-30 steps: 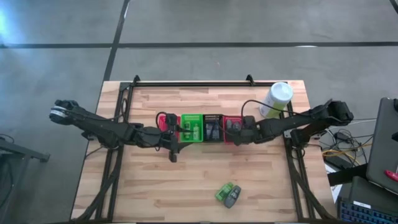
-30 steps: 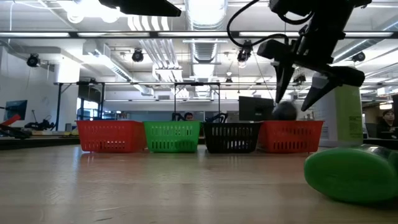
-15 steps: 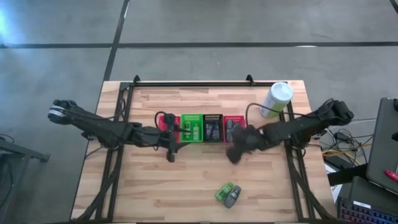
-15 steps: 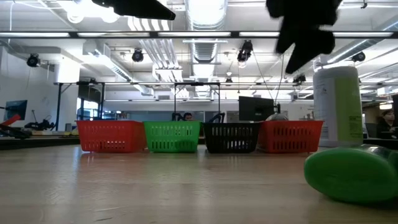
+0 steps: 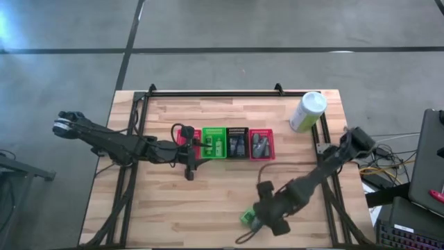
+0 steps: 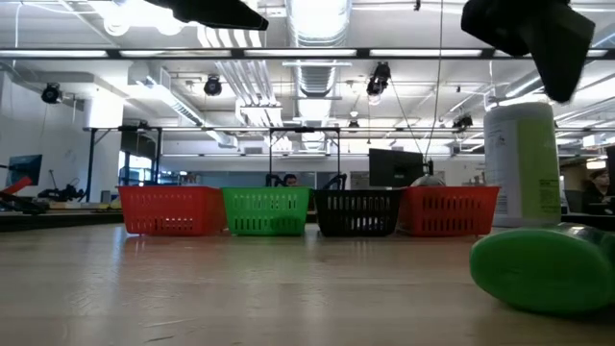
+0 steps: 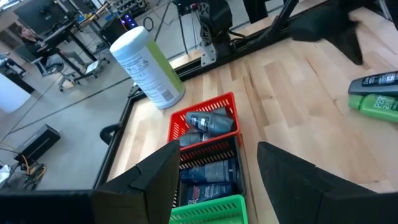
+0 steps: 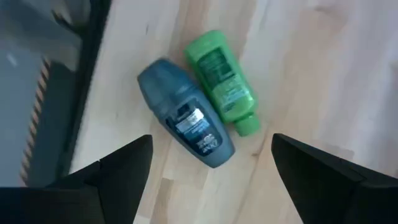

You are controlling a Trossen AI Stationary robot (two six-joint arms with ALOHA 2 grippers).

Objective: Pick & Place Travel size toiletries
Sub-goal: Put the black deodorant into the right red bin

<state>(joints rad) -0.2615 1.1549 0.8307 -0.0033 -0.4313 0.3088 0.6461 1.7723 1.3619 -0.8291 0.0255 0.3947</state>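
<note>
**Lining up on the last two toiletries**

At lower centre of the high view, the right gripper [image 8: 208, 171] hangs with fingers spread wide, empty, over a grey-blue oval mini bottle [image 8: 186, 113] and a bright green squeeze tube [image 8: 222, 81] lying touching on the pale wood-plank table [image 8: 298, 74]. Best to straddle one item only, across its narrow width.

Mid-frame, the left gripper [image 7: 214, 171] waits released beside the small green mesh basket [image 7: 205, 118] holding green bottles.

Evenly bright under glaring white ceiling strip lights [image 6: 317, 19]; softly blurred near the right claw [image 8: 211, 186]; faint shadows only.
</note>
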